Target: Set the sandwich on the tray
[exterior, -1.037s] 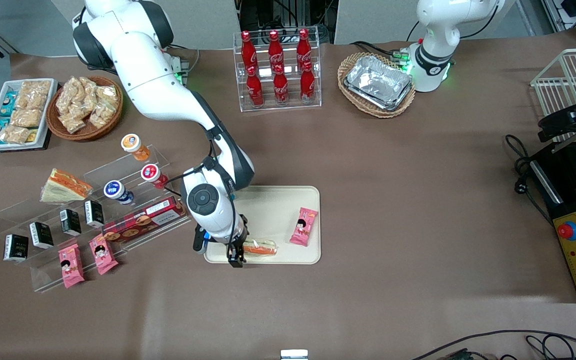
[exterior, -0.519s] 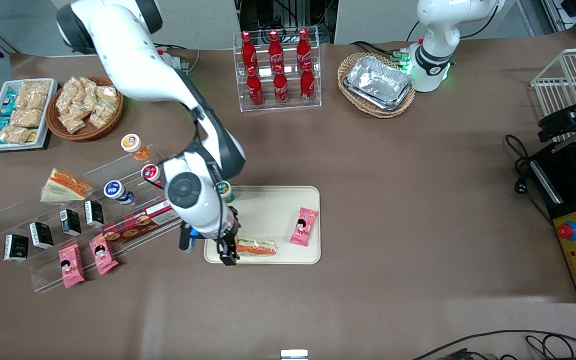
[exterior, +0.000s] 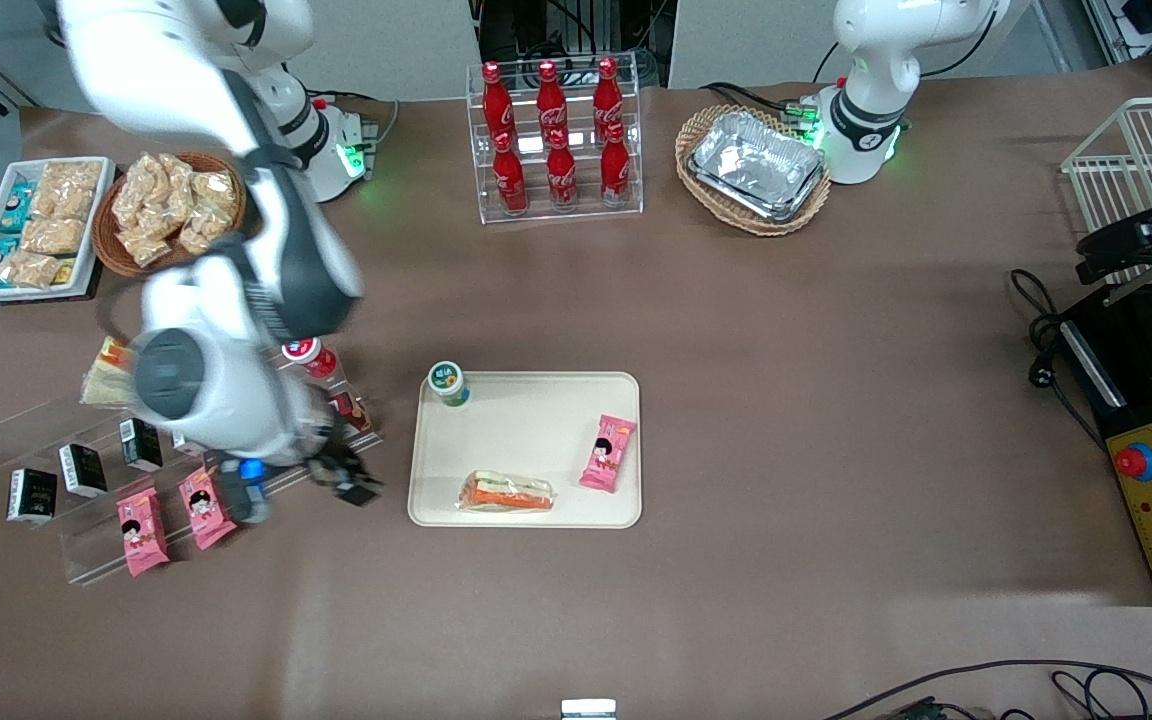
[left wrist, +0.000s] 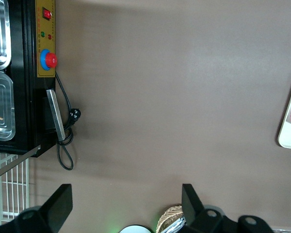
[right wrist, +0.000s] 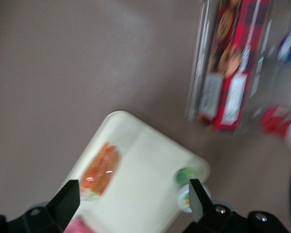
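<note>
Front view: sandwich (exterior: pixel 507 492) lies flat on tray (exterior: pixel 536 420), near the rim closest to the camera, beside a pink packet (exterior: pixel 607 453); gripper (exterior: pixel 348 482) hangs over the counter (exterior: pixel 786 350) beside the tray, holding nothing. Right wrist view: fingers (right wrist: pixel 68 201) spread wide, sandwich (right wrist: pixel 100 170) on tray (right wrist: pixel 145 184). Placement appears done; only retreat left.

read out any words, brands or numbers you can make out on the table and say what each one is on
Nothing reads cleanly.
Red glass bottles in the clear rack: white script logo, too small to read.
Red biscuit box: label blurred.
Green-lidded cup on the cream-beige tray: lid print unreadable.
Wrapped wedge sandwich: no text visible.
The gripper is open above the table.
</note>
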